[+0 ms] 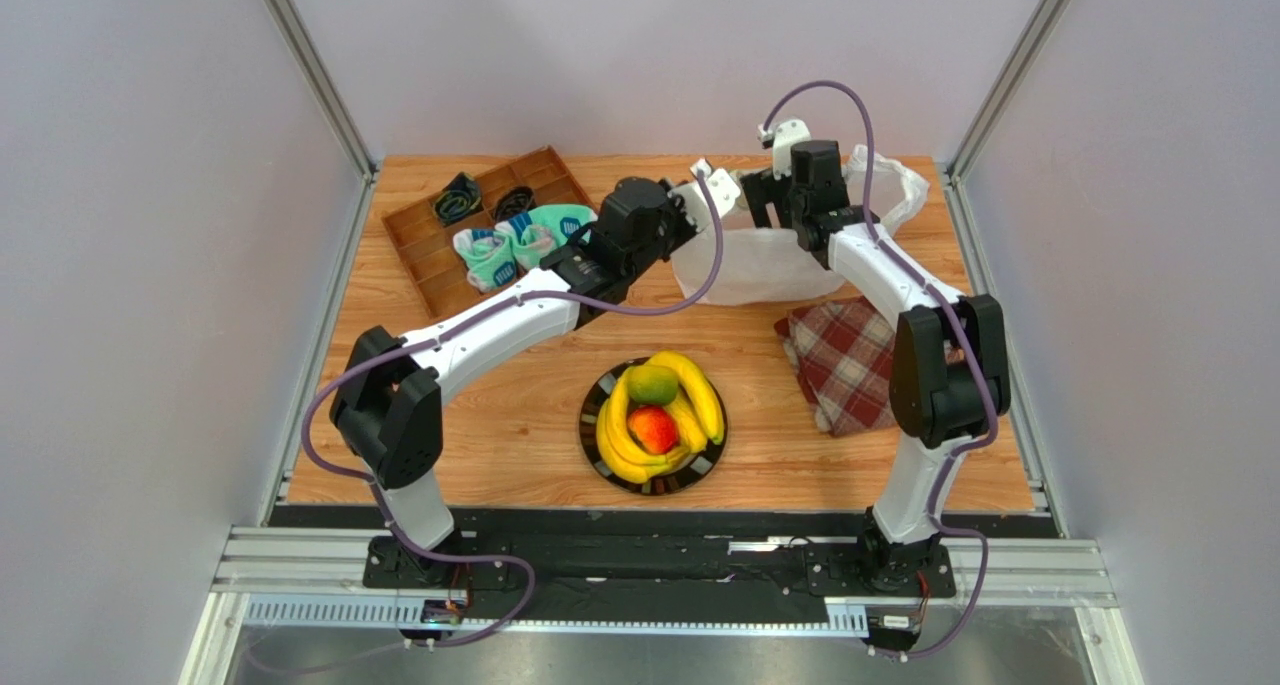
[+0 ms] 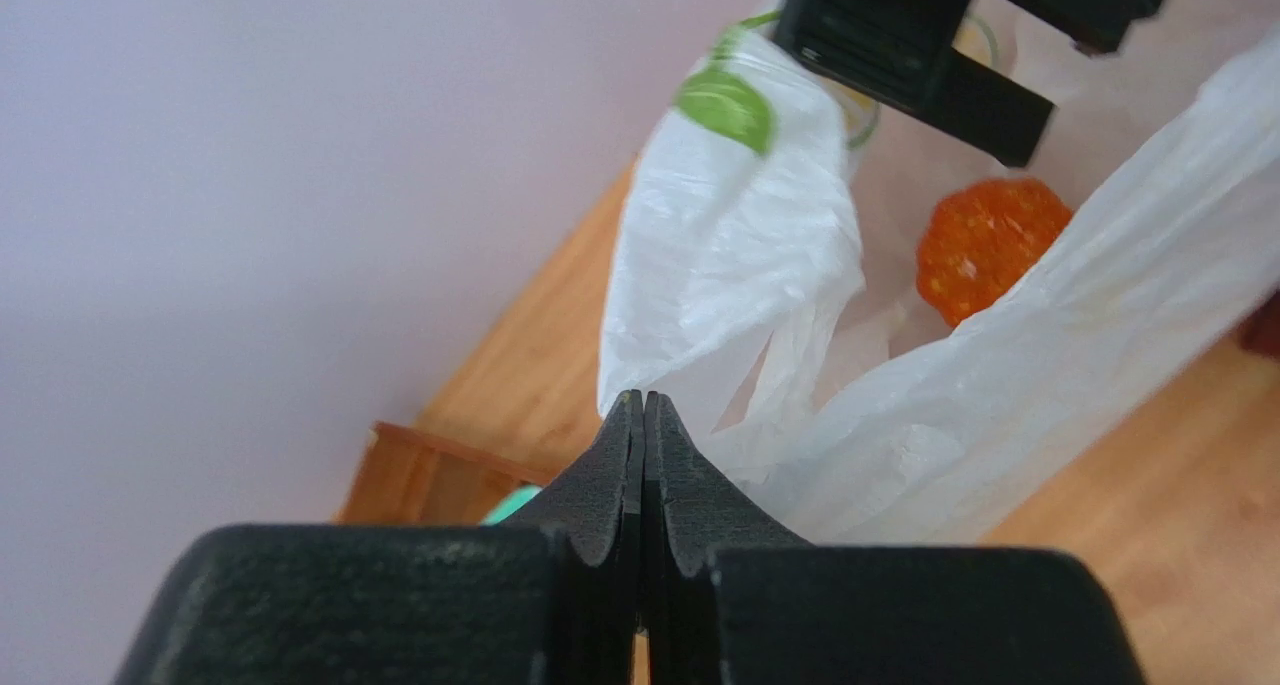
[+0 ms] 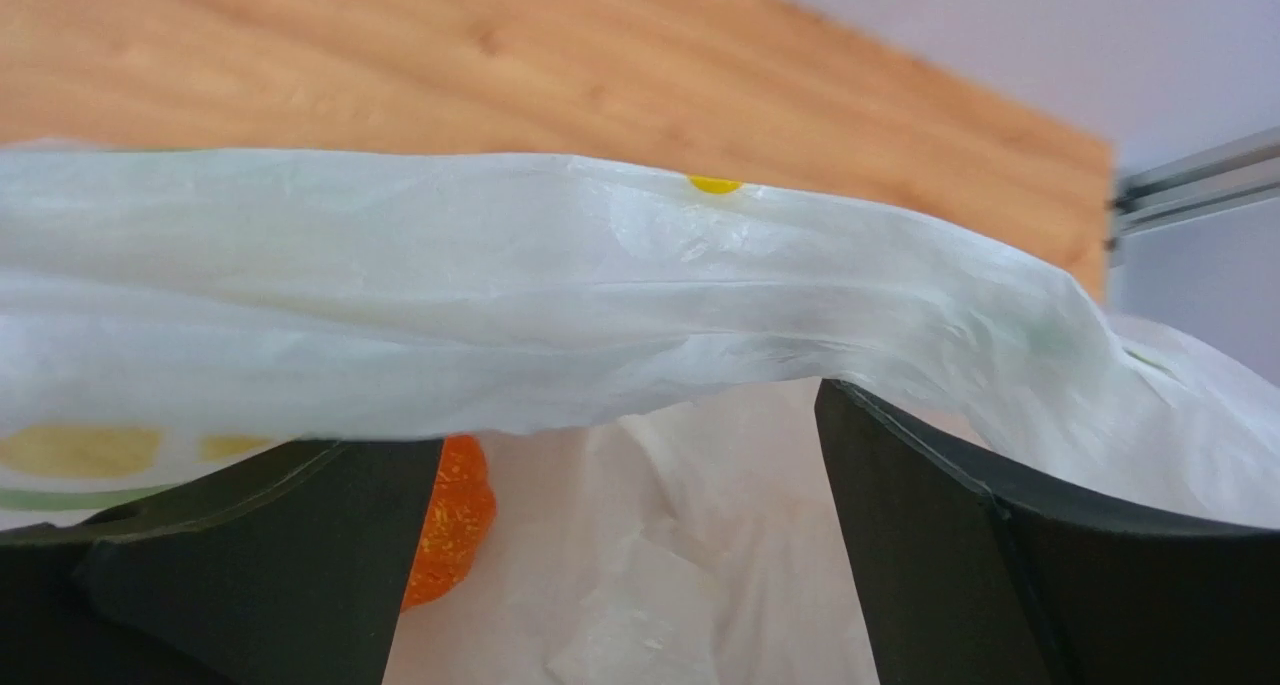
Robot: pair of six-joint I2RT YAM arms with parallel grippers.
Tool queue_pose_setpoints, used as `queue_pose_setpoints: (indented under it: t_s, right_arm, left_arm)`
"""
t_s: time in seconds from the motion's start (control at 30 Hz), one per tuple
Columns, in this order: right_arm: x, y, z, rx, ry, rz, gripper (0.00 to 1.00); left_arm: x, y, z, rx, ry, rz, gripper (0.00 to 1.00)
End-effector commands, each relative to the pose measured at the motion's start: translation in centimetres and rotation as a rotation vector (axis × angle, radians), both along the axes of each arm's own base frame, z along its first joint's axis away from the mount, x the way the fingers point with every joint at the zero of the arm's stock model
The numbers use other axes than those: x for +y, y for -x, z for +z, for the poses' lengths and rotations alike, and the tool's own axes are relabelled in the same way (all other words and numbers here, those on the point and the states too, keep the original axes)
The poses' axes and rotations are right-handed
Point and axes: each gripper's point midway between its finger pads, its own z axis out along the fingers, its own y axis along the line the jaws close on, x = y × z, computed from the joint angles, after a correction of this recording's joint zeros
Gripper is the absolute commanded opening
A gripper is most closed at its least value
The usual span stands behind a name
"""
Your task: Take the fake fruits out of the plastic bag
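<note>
The left end effector [image 2: 643, 403] is pressed together, pinching the rim of the plastic bag [image 2: 751, 265], which sits at the 12 o'clock end of the surface [image 1: 511, 400]. The right end effector [image 3: 616, 565] is spread wide at the bag's mouth, with the rim draped over it. An orange fruit [image 2: 984, 243] lies inside the bag, at 1 o'clock from the left tips. Bananas [image 1: 694, 393], a green fruit [image 1: 651, 384] and a red fruit [image 1: 652, 427] rest on a plate [image 1: 676, 483] at 6 o'clock from the bag.
</note>
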Motion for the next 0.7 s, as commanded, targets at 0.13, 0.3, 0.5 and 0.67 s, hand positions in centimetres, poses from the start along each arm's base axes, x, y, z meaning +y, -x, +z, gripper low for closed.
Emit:
queue_pose_setpoints:
  t_s: [0.13, 0.3, 0.5, 0.67]
  right_arm:
    - [0.1, 7.6, 2.9, -0.037, -0.066, -0.03, 0.94]
    - [1.0, 15.5, -6.0, 0.153, -0.027, 0.081, 0.91]
    - [2.1, 13.7, -4.3, 0.113, -0.025, 0.121, 0.91]
    - [4.9, 8.6, -2.6, 0.104, -0.063, 0.154, 0.89]
  left_arm:
    - [0.9, 2.3, 7.1, -0.184, 0.107, -0.093, 0.0]
    - [1.4, 8.4, -4.6, 0.05, -0.047, -0.309, 0.0]
    - [1.7, 9.4, -7.6, 0.224, -0.062, -0.278, 0.0]
    - [1.0, 8.5, -4.7, 0.216, 0.029, -0.233, 0.0]
